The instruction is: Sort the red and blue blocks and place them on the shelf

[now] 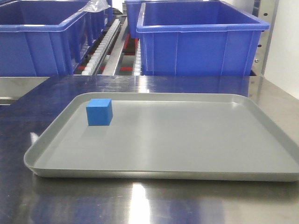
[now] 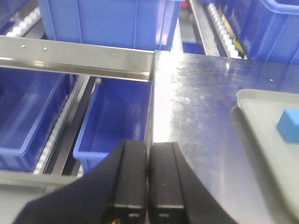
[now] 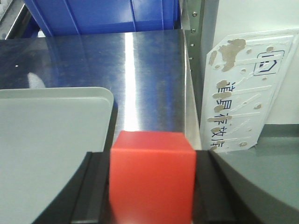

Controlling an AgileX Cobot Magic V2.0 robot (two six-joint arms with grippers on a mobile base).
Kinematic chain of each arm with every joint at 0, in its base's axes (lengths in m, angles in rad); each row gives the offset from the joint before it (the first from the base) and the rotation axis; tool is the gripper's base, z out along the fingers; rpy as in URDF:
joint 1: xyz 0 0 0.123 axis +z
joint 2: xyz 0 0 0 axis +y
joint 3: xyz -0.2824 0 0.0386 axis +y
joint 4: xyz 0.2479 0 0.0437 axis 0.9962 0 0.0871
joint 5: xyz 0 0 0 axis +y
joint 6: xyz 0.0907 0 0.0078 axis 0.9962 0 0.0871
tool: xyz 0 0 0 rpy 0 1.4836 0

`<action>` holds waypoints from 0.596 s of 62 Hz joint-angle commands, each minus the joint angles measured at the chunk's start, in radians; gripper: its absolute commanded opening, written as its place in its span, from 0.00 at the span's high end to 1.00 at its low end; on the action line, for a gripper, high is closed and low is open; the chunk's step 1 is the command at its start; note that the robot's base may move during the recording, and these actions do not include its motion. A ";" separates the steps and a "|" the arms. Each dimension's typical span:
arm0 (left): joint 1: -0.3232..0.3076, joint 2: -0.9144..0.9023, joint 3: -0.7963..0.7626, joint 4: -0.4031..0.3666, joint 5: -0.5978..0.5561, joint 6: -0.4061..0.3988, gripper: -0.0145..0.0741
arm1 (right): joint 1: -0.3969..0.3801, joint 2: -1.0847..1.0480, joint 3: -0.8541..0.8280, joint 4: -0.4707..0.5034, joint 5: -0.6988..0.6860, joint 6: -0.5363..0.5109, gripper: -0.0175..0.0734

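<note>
right gripper [image 3: 152,198]: clamped on red block [image 3: 152,163], over table [image 3: 140,60] beside tray [image 3: 46,126]
left gripper [image 2: 149,186]: jaws pressed together, empty
blue block [image 1: 99,112]: on tray, far-left corner
shelf [image 2: 74,58]: beyond, bins [image 1: 201,42] on it, no block seen there
progress: early; red grasped, both placements left

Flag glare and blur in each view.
Front view: white glare patch on the brushed steel table, small sky-blue cube sharp. Left wrist view: glare along the table edge, black left end effector soft. Right wrist view: vertical glare band, matte red cube slightly blurred.
</note>
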 commanded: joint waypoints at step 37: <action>0.000 0.595 -0.618 -0.010 0.413 -0.013 0.68 | -0.005 0.000 -0.029 -0.015 -0.091 -0.006 0.73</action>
